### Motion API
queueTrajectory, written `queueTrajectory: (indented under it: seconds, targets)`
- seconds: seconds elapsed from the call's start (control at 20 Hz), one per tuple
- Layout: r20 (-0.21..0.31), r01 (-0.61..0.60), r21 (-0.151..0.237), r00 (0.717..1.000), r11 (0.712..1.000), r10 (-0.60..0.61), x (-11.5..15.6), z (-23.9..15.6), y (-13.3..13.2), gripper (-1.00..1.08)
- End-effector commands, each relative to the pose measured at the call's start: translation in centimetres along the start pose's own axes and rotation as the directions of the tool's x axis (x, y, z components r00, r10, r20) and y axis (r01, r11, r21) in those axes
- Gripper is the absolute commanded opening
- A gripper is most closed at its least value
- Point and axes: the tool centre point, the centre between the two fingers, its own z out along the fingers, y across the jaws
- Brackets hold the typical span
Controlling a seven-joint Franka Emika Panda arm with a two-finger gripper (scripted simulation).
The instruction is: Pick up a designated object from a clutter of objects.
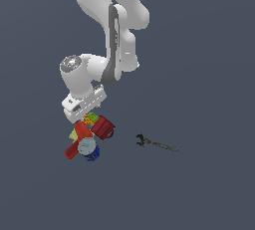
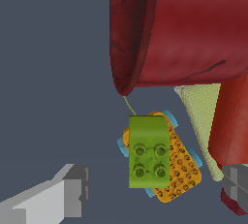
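The lime-green piece (image 2: 149, 150), a small rounded studded block, lies on top of an orange-yellow studded piece (image 2: 180, 174) in the wrist view. It shows as a green speck (image 1: 91, 116) in the exterior view, at the top of the clutter heap. My gripper (image 2: 155, 189) is open, directly above the heap, with one fingertip (image 2: 72, 189) on each side of the green piece and clear of it. The dark red mug (image 2: 184, 29) lies on its side just beyond it. In the exterior view the hand (image 1: 82, 103) hides the fingers.
The heap holds the dark red mug (image 1: 103, 127), a red bar (image 1: 75, 144), a blue can with a grey-white top (image 1: 87, 148) and a pale yellow piece (image 2: 201, 116). A lone dark wrench (image 1: 155, 144) lies on the floor to the exterior view's right.
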Motion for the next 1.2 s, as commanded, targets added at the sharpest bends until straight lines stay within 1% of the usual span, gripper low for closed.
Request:
queueTrajectory:
  seconds: [0.0, 0.25, 0.5, 0.55, 1.0, 1.05, 1.15]
  targets:
    - [0.000, 0.000, 0.001, 1.000, 1.000, 0.000, 0.0, 1.1, -0.1, 1.00]
    - [0.000, 0.002, 0.000, 1.000, 1.000, -0.002, -0.1, 3.1, -0.1, 1.00]
    - [0.000, 0.002, 0.000, 1.000, 1.000, -0.002, 0.0, 3.8, 0.0, 1.00]
    - [0.000, 0.002, 0.000, 1.000, 1.000, -0.002, 0.0, 3.8, 0.0, -1.00]
    - [0.000, 0.002, 0.000, 1.000, 1.000, -0.002, 0.0, 3.8, 0.0, -1.00]
    - [-0.005, 0.006, -0.010, 1.000, 1.000, -0.006, 0.3, 3.2, 0.3, -1.00]
    - [-0.005, 0.006, -0.010, 1.000, 1.000, -0.006, 0.3, 3.1, 0.3, -1.00]
